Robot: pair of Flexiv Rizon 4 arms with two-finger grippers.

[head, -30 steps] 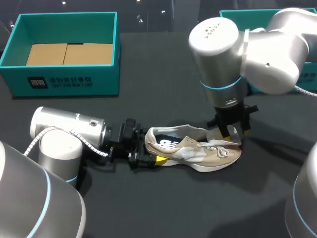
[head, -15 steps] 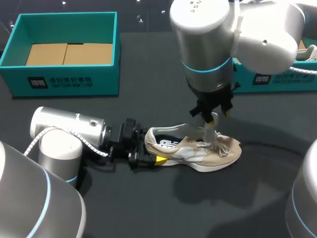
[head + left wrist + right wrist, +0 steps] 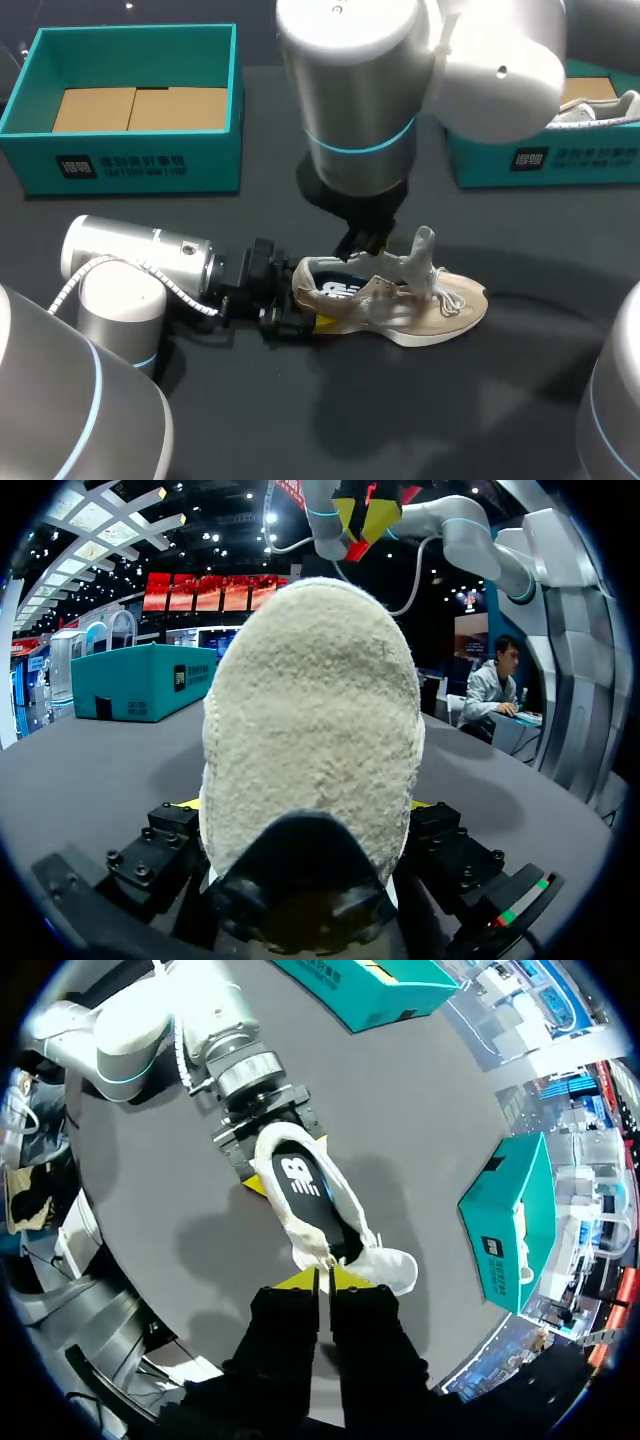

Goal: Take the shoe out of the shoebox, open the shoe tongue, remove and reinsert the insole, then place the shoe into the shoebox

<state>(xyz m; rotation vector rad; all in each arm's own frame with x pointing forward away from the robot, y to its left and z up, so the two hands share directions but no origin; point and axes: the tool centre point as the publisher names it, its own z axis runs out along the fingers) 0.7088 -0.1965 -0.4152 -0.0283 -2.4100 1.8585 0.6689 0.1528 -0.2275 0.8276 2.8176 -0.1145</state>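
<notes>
Head view: shoe (image 3: 398, 306) standing mid-table, left gripper (image 3: 300, 312) clamping its heel; right arm's bulk hiding most of right gripper (image 3: 362, 238) above the collar. Tongue (image 3: 422, 248) sticking up. Bare table (image 3: 450, 420) lying all round; shoebox (image 3: 130, 100) sitting well apart, far left. Left wrist: heel filling the centre, fingertips mostly covered. Right wrist: fingers drawn nearly together over the shoe's front; anything pinched, cannot tell
</notes>
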